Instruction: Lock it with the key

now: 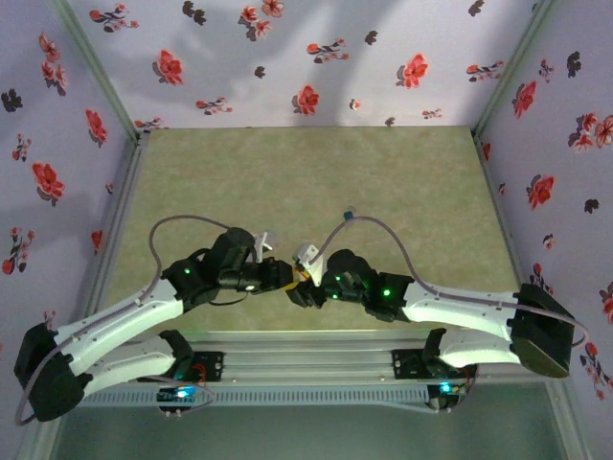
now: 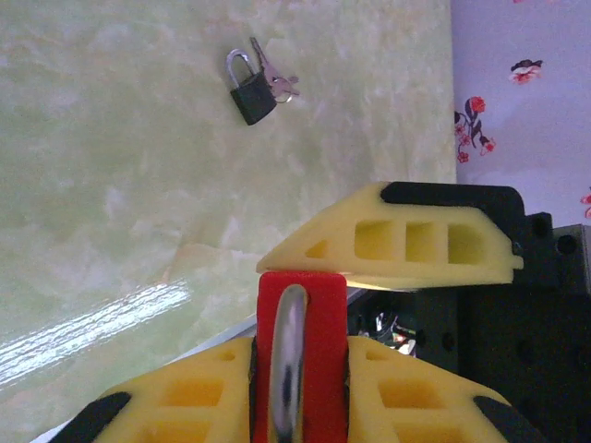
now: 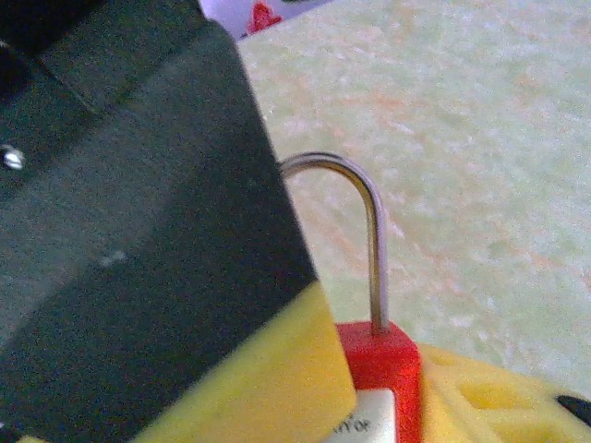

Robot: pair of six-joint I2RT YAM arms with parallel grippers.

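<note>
red squarish lock (image 3: 382, 355), pale label (image 3: 365, 423) on face, thin curved silver shackle (image 3: 373, 249).

The white-shelled left arm (image 1: 124, 321) and right arm (image 1: 469, 305) are carrying black joint housings, each glowing with a small green light; thin grey cables (image 1: 165, 235) are looping off both wrists, and the left tool (image 2: 300, 360) is wearing yellow, cut-out fingers (image 2: 185, 401) backed with black

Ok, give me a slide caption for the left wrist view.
Left gripper clamps the red lock; a black padlock with keys lies beyond on the table.
</note>
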